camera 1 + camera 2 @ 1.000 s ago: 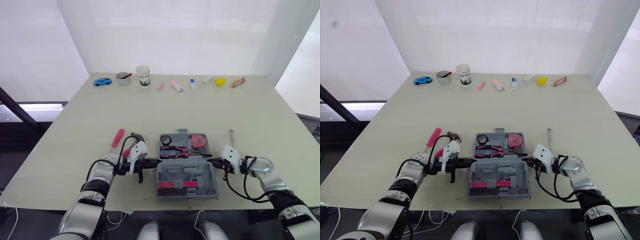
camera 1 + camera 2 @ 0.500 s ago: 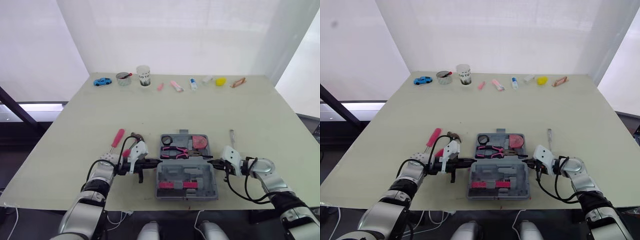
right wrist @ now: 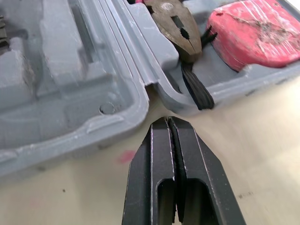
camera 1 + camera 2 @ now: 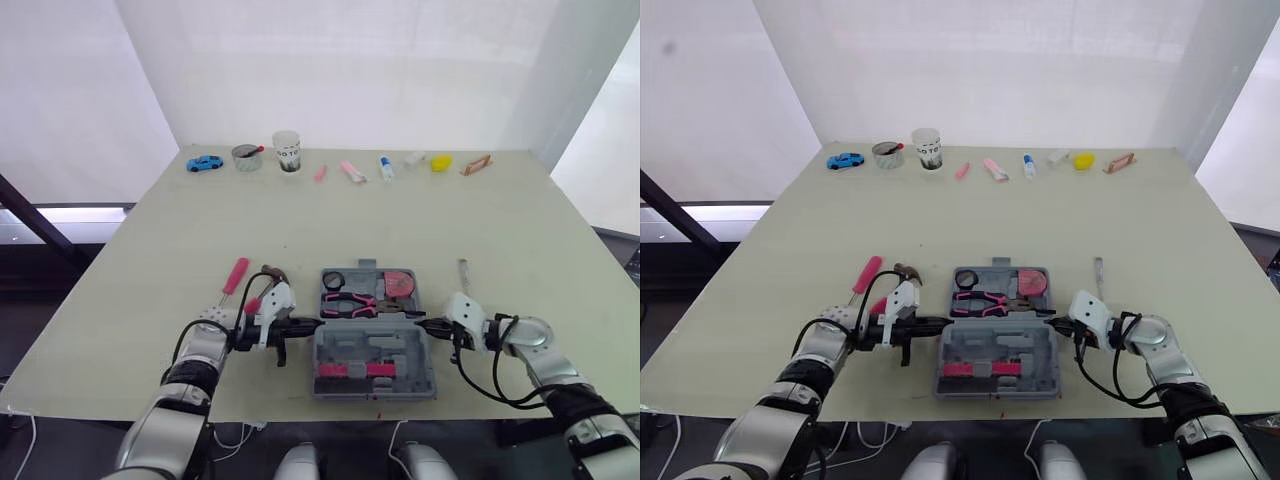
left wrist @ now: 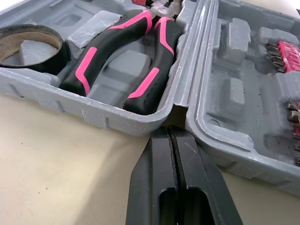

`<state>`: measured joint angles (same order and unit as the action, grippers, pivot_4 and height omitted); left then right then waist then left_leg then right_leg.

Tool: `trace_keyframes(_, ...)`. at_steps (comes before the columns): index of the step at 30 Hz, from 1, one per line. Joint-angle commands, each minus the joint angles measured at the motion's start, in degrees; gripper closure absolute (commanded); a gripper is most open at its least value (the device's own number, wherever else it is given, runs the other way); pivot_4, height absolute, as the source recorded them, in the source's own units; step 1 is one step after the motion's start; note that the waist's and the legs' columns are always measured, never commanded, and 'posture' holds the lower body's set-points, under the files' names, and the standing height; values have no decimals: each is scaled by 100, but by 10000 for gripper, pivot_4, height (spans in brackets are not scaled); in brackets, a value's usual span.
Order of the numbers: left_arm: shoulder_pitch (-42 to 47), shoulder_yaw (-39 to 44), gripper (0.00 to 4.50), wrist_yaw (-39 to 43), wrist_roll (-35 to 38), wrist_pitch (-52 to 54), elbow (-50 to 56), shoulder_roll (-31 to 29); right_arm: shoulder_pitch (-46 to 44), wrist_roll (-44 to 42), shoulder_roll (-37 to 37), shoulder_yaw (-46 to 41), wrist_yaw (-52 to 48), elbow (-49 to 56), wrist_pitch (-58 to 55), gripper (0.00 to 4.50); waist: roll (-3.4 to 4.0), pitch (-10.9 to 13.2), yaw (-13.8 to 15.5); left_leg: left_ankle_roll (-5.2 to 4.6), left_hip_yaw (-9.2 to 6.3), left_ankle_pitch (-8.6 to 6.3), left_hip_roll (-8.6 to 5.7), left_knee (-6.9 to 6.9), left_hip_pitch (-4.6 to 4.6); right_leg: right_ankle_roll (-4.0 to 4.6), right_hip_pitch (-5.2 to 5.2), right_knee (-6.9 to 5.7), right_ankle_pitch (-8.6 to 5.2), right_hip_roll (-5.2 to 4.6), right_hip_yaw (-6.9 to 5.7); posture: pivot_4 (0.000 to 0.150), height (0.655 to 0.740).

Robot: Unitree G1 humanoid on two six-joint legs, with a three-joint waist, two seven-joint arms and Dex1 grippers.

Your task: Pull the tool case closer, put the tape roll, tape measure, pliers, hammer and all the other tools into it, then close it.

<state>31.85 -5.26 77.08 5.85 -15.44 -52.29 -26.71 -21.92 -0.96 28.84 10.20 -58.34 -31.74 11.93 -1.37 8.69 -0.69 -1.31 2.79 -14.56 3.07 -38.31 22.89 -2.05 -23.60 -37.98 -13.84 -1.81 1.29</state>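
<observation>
I am looking at a grey tool case (image 4: 330,352) lying wide open on the pale table (image 4: 150,250), close to the near edge and between the robot's two arms. The lid half is lying nearer the robot, and rows of pink bits (image 4: 350,369) are sitting in its moulded slots.

The left gripper (image 5: 169,133) is resting low on the table with its two black fingers pressed flat together and nothing between them. Its tip is pointing into the hinge notch on the case's left side, so close that I cannot tell whether it is touching. The right gripper (image 3: 168,123) is doing the same on the opposite side, fingers shut on nothing, its tip sitting just short of the hinge there.

In the far half of the case, a black tape roll (image 5: 47,63) is sitting in the left pocket, pink-and-black pliers (image 5: 157,61) are lying across the middle, and a red tape measure (image 3: 258,33) is filling the right pocket.

A hammer (image 4: 272,273) and a pink-handled screwdriver (image 4: 235,275) are lying on the table to the left of the case. A slender metal tool (image 4: 463,270) is lying to its right.
</observation>
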Motion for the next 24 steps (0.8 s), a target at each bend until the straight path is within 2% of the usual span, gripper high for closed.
trace_keyframes(1, -218, 145, 45000, 143, 149, 26, 419, -265, 211, -161, 261, -281, -7, 56, 55, 44497, 0, 0, 5, 0, 0, 0, 1, 1, 0, 0, 0, 1, 0, 0, -1, 1500, 7400)
trace_keyframes(11, -1126, 895, 45000, 99, 1025, 475, 1886, -724, 989, -952, 538, -1079, 152, 857, 44, 44497, 2, 3, -13, 0, 0, 0, 4, 3, 1, 1, -2, 1, -1, -4, 0, 1500, 7400)
trace_keyframes(15, -1925, 1671, 45000, -353, 1732, 907, 2874, -838, 1706, -1369, 531, -1680, 514, 1549, -217, 44497, 4, 4, -22, 0, -2, -1, 11, 11, -5, 2, -5, 1, -2, -4, 4, 1500, 7400)
trace_keyframes(21, -3121, 2632, 45000, -1213, 2200, 1357, 3682, -869, 2302, -1773, 281, -2347, 1153, 2118, -312, 44497, 6, 5, -18, 1, -6, -1, 19, 16, -12, 16, -6, 4, -11, -18, 15, 1500, 7400)
trace_keyframes(24, -3609, 3050, 37319, -1478, 2351, 1377, 3775, -846, 2492, -1985, 147, -2616, 1386, 2306, -432, 36934, 7, 5, -16, 1, -4, -1, 21, 13, -16, 16, -6, 3, -13, -19, 16, 1500, 7400)
